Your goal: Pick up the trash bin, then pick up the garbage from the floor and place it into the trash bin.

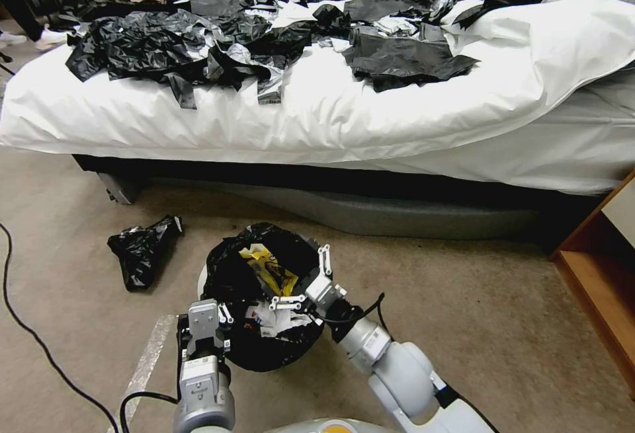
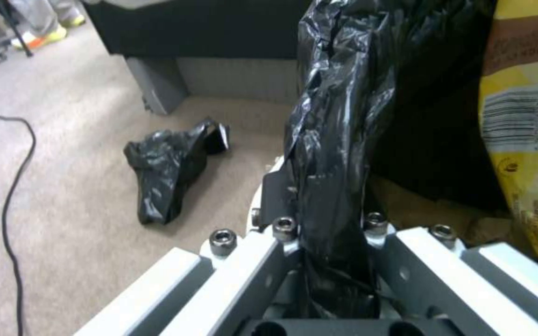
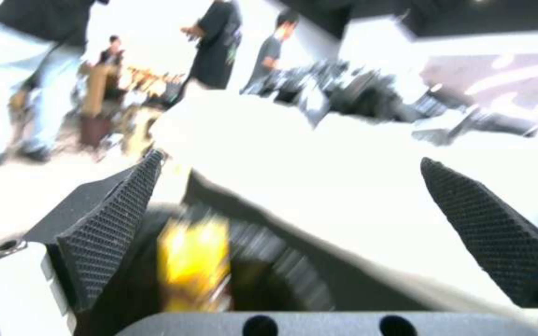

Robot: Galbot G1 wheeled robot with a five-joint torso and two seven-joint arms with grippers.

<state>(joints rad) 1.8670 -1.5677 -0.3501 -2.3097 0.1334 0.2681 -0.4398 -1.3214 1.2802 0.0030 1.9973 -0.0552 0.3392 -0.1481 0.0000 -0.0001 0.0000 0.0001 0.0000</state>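
Observation:
The trash bin [image 1: 221, 271], lined with a crinkly black bag, is held just above the floor [image 1: 463, 307] in front of me. My left gripper [image 1: 221, 317] is shut on its near rim; in the left wrist view the liner [image 2: 337, 116] runs up between the closed fingers of the left gripper [image 2: 325, 224]. My right gripper [image 1: 305, 279] hovers open over the bin's mouth, and its textured pads [image 3: 110, 228] stand wide apart with nothing between them. Garbage lies inside the bin: a yellow wrapper [image 1: 268, 268] [image 2: 524, 140] [image 3: 194, 261] and white crumpled paper [image 1: 274, 322].
A crumpled black plastic bag [image 1: 142, 251] [image 2: 169, 177] lies on the carpet left of the bin. A bed [image 1: 331, 116] strewn with black bags stands just beyond. A wooden cabinet [image 1: 595, 274] is at the right, and a black cable [image 1: 40, 347] at the left.

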